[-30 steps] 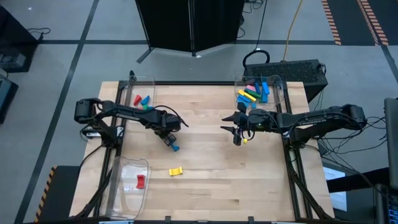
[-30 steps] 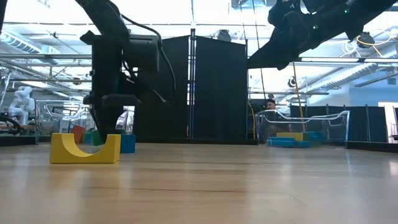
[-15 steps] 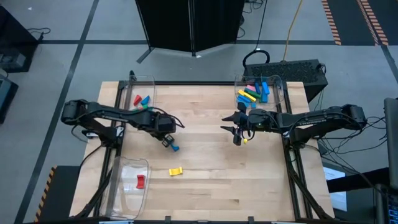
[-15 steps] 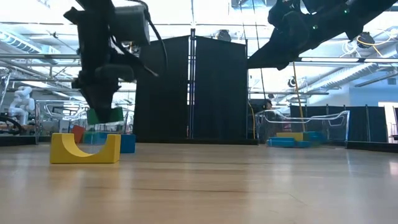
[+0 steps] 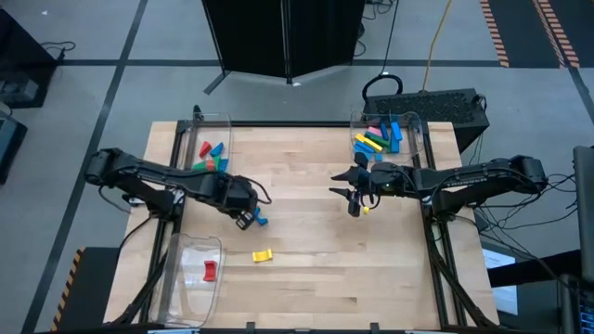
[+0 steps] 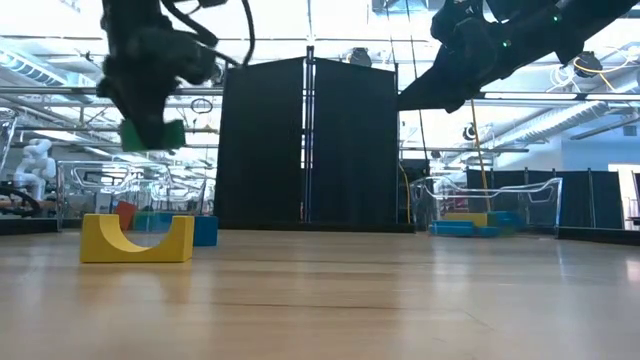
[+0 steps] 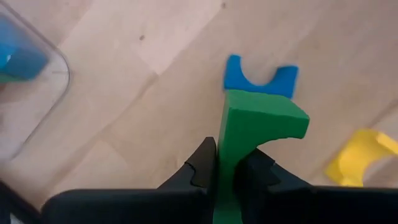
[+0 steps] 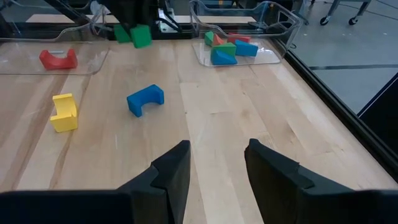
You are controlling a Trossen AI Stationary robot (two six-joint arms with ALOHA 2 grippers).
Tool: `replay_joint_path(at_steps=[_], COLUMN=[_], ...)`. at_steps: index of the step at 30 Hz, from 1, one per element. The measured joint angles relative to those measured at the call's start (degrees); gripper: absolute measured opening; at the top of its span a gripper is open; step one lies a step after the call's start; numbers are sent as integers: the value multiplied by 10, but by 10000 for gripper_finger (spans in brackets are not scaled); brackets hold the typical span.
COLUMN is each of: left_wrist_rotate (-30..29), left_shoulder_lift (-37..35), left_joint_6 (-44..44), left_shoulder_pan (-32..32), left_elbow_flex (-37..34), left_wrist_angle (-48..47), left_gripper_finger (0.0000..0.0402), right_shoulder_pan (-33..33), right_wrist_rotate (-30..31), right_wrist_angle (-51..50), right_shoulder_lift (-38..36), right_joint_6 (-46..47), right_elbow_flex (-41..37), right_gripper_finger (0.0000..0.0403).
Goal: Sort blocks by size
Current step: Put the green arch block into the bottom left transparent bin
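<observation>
Pale wooden table (image 5: 316,269) before black curtains (image 6: 310,140); left pincer (image 7: 233,163) clamping green block (image 7: 258,127), right pincer (image 8: 214,163) agape.

Over the last second I have lifted my left gripper (image 6: 150,125) off the table and drawn it back toward my left side, away from the blue arch block (image 5: 261,220) it stood over. My fingers (image 7: 202,168) are clamped on a green block (image 7: 261,121), which has come up with me and now hangs clear above the table.
</observation>
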Motion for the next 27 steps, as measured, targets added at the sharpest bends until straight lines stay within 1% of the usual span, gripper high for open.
replay_joint_path(at_steps=[3,6,12,18,27], left_wrist_rotate=[0,-2,-23,-25,-7], left_shoulder_lift=[0,-11,-39,-49,-49], left_joint_6=[-23,-60,-139,-234,-395], left_shoulder_pan=[-31,-65,-130,-204,-324], left_elbow_flex=[14,22,38,48,48], left_wrist_angle=[-24,-29,-38,-90,-93], left_gripper_finger=[37,37,37,38,38], right_shoulder_pan=[0,0,0,0,0], right_wrist_rotate=[0,0,0,0,0], right_wrist_angle=[0,-1,0,0,0], right_shoulder_lift=[0,0,0,0,0], right_joint_6=[0,0,3,4,8], right_elbow_flex=[0,0,0,0,0], right_gripper_finger=[148,148,148,148,148])
